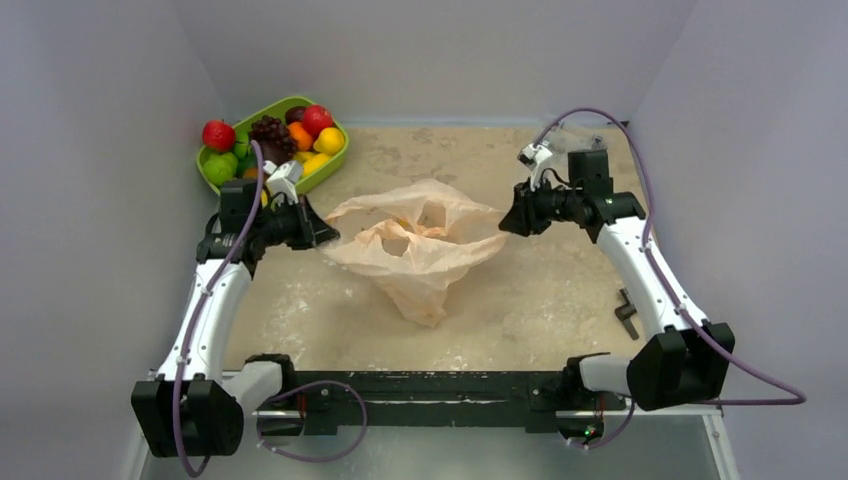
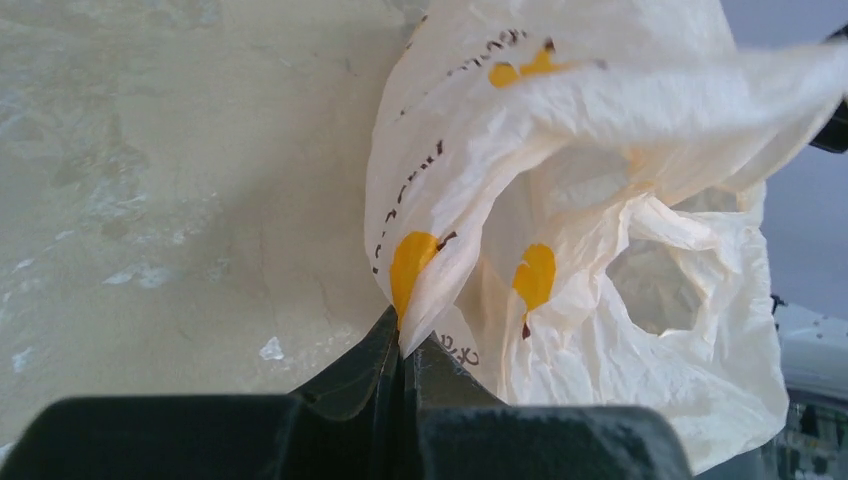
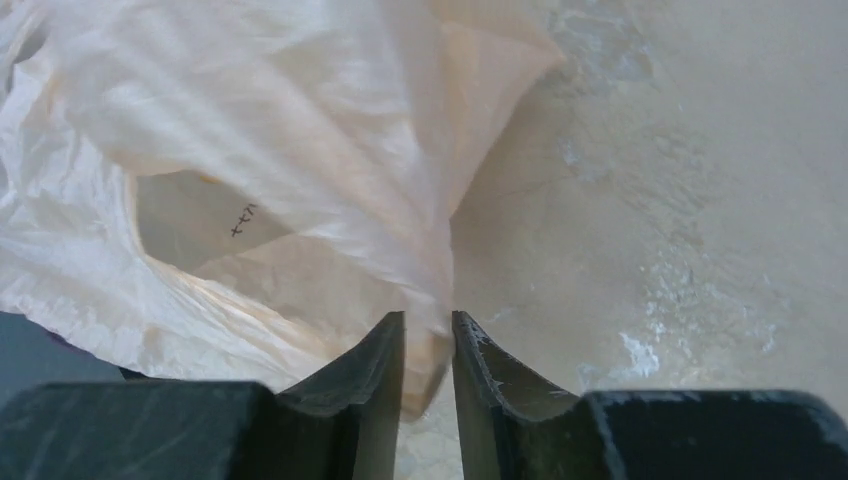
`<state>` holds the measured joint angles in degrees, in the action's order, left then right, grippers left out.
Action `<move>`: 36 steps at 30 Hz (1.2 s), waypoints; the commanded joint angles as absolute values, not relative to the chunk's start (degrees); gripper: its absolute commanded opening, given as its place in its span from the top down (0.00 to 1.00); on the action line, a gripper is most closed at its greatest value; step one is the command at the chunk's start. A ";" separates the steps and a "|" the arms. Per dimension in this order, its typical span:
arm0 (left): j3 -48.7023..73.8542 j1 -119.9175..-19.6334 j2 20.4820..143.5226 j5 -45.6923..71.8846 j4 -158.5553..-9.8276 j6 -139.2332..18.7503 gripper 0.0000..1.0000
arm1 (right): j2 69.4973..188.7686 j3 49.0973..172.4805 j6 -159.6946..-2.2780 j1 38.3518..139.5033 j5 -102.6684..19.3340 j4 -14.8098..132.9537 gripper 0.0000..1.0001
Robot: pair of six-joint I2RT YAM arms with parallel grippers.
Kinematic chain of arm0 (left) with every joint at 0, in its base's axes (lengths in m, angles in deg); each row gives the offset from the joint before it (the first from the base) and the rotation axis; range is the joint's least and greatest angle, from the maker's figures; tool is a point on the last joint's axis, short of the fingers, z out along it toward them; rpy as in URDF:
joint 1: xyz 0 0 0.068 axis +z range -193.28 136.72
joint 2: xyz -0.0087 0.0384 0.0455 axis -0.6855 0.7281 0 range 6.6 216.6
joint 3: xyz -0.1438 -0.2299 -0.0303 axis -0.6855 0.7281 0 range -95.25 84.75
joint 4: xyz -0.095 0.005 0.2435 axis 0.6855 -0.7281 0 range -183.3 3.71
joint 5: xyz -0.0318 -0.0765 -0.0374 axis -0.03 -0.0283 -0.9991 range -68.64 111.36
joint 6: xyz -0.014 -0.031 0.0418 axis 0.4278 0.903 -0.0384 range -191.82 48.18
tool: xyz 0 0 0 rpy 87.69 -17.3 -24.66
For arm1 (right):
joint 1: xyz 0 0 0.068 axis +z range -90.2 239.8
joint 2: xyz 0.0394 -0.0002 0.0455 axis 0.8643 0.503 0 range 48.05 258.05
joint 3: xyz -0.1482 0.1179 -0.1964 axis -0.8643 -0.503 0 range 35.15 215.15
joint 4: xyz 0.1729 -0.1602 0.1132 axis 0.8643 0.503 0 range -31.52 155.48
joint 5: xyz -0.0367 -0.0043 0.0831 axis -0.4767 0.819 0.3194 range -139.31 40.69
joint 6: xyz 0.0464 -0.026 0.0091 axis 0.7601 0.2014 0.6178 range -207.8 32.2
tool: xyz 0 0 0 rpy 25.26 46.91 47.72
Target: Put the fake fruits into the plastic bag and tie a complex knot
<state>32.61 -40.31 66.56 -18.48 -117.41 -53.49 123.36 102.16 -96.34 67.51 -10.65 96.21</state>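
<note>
Over the counter (image 1: 560, 300), the plastic bag (image 1: 425, 255) hangs spread between the left jaws, clenched on one rim fold, and the right jaws, slightly open around the opposite fold; treat its thin, limp film as tear-prone, take hold at bunched handles, and expect the light, slippery fake fruits (image 1: 317, 119) in the tray (image 1: 340, 152) to roll.

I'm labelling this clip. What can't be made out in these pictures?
Bag contents: all views, its crinkled film hides them.
Fruits low in the tray: top view, covered by upper fruits and a purple cable.
Dark object by the right arm: top view, too small to identify.
</note>
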 commanded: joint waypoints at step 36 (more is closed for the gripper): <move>-3.39 -51.45 86.48 -28.66 -131.21 -88.34 0.21 | 137.60 122.69 -111.65 79.17 7.28 84.39 1.00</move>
<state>0.61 -55.02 91.83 -28.09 -132.93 -84.18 141.57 121.19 -119.81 79.31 2.70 82.79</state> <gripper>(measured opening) 0.643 0.008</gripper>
